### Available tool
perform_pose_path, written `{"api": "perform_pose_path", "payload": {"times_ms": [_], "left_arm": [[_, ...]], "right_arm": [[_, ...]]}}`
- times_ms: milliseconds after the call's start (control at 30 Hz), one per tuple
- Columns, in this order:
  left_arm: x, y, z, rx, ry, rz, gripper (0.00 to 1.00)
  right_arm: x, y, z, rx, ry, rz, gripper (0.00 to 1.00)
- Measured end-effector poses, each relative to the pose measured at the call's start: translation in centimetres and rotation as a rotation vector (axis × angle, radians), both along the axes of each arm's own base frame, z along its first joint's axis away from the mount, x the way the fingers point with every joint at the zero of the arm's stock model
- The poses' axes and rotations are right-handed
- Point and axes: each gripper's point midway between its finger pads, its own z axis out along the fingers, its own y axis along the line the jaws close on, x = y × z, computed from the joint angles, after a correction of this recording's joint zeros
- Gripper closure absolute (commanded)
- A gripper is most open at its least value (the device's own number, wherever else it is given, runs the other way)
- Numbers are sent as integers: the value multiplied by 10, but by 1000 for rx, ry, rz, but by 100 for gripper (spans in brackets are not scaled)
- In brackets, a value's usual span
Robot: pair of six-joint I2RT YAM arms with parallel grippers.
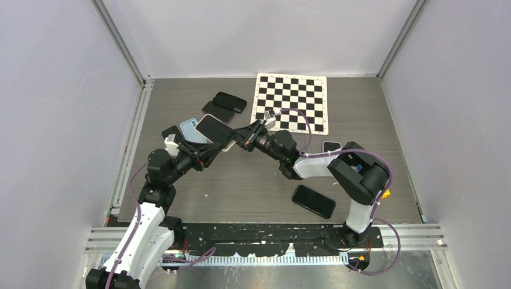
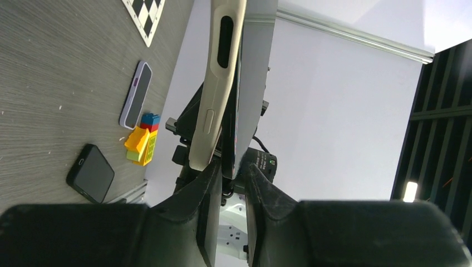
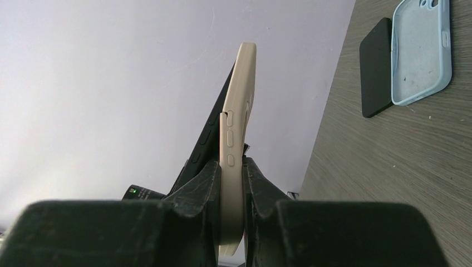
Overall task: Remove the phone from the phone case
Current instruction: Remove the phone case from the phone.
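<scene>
Found, nearest the front edge, a black phone (image 1: pixel 313 201) lying flat and screen up on the grey desk (image 1: pixel 241 186), and toward the right edge a small stack of coloured toy blocks (image 2: pixel 142 143). Saw, farther in, the task's pair raised above the middle of the desk. Found the right hand (image 3: pixel 231 178) clamped on the beige phone case (image 3: pixel 236 111), one finger pressed against each broad face close to the side buttons. Saw the phone (image 1: pixel 214 128) partly out of that case, standing off one face of it at a narrow angle, dark screen upward in the overhead view. Found the left hand (image 2: pixel 228 181) drawn narrow around the phone's thin edge, just beside the end of the case; could not tell whether truly pinching or a shade short of contact. Noted a purple-cased phone (image 2: pixel 136 94) flat on the desk off to the right of them. Saw, beyond the hands, an empty light blue case (image 3: pixel 420 50) lying hollow side up, touching a black slab (image 3: pixel 377 67). Noted farther back a black phone (image 1: pixel 231 101) case overlapping a flat dark handset (image 1: pixel 216 112), and last, against the far wall (image 1: pixel 259 36), a checkerboard sheet (image 1: pixel 292 102).
</scene>
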Motion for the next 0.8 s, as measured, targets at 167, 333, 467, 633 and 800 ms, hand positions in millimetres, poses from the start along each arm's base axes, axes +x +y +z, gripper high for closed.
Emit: {"api": "perform_pose_path", "payload": {"times_ms": [167,333,467,633,800], "left_arm": [[1,0,1,-6,2,4,70],[1,1,1,-6,-1,9,56],[2,1,2,-3,-9,13,46],[4,2,4,13,-35,26,44],[5,7,8,20,-82,64,47]], "right_arm": [[-1,1,-1,-13,-14,2,99],[-3,2,-3,-27,-33,9,99],[-6,4,-5,-36,-33,15,99],[-12,10,-7,-32,-5,23,99],[-15,20,1,-12,-5,20,99]]}}
